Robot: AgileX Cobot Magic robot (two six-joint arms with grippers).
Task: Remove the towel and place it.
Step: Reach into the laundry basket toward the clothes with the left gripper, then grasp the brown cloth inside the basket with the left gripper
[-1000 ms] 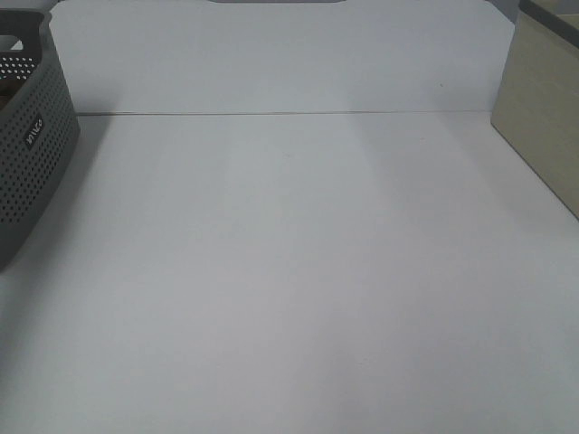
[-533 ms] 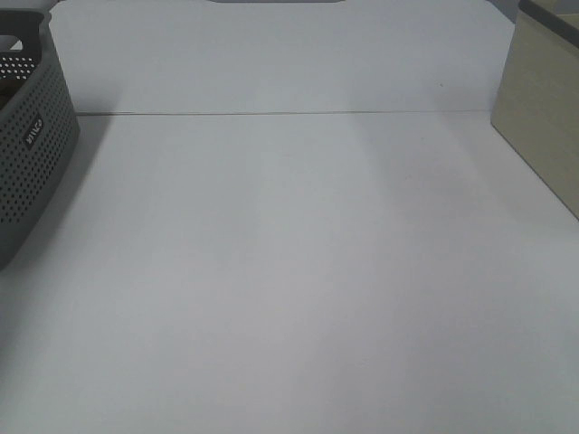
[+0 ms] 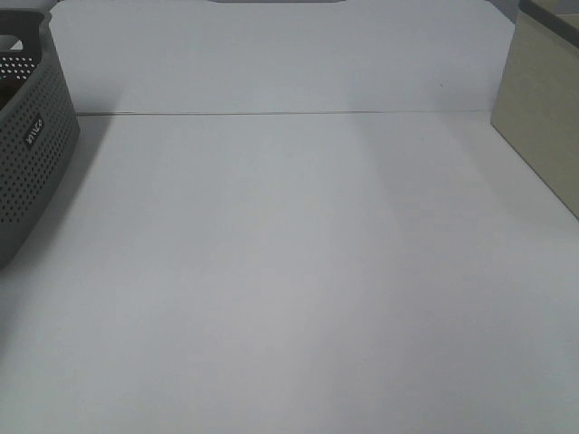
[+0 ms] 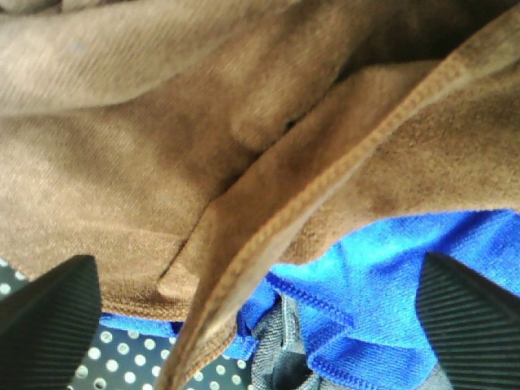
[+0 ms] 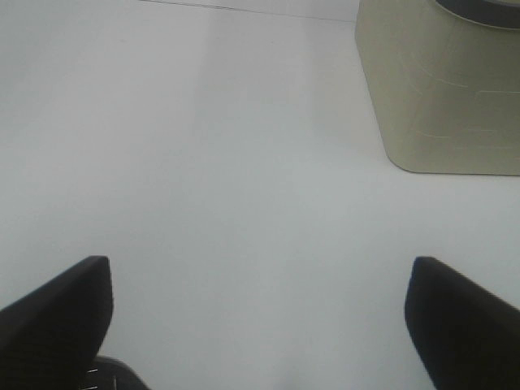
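Note:
The towel (image 4: 162,162), brown plush with a stitched hem, lies crumpled and fills most of the left wrist view. My left gripper (image 4: 256,272) hangs close over it, open. Its two ribbed fingertips (image 4: 53,313) straddle a folded hem of the towel without pinching it. The towel lies over other cloths on the basket's perforated floor (image 4: 122,361). My right gripper (image 5: 260,264) is open over bare white table (image 5: 203,162), holding nothing. In the exterior high view neither gripper shows, and the towel is out of sight there.
A blue cloth (image 4: 390,284) and a grey cloth (image 4: 276,357) lie under the towel. The grey perforated basket (image 3: 32,154) stands at the table's left edge. A beige bin (image 3: 543,108) stands at the back right, and the right wrist view shows this beige bin (image 5: 447,89) too.

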